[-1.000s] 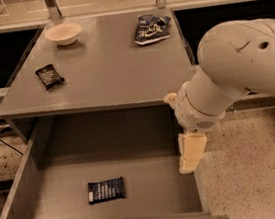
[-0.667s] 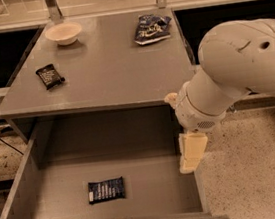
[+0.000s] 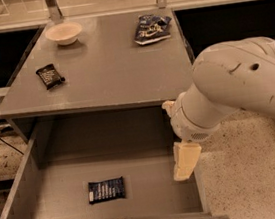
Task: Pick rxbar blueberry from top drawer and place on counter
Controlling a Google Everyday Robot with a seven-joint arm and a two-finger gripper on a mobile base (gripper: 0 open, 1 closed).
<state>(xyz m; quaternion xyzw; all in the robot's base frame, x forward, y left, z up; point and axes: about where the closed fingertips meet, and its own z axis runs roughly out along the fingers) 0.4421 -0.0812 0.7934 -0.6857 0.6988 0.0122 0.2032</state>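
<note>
The rxbar blueberry (image 3: 106, 189), a flat dark-blue bar with white lettering, lies on the floor of the open top drawer (image 3: 154, 195), towards the front and left of middle. The grey counter (image 3: 107, 70) spans above the drawer's back. My gripper (image 3: 185, 161) hangs from the white arm over the drawer's right side, to the right of the bar and apart from it. It holds nothing that shows.
On the counter stand a white bowl (image 3: 64, 33) at the back left, a black wrapped bar (image 3: 50, 75) at the left, and a blue-and-white snack bag (image 3: 151, 28) at the back right. A speckled floor (image 3: 252, 177) lies to the right.
</note>
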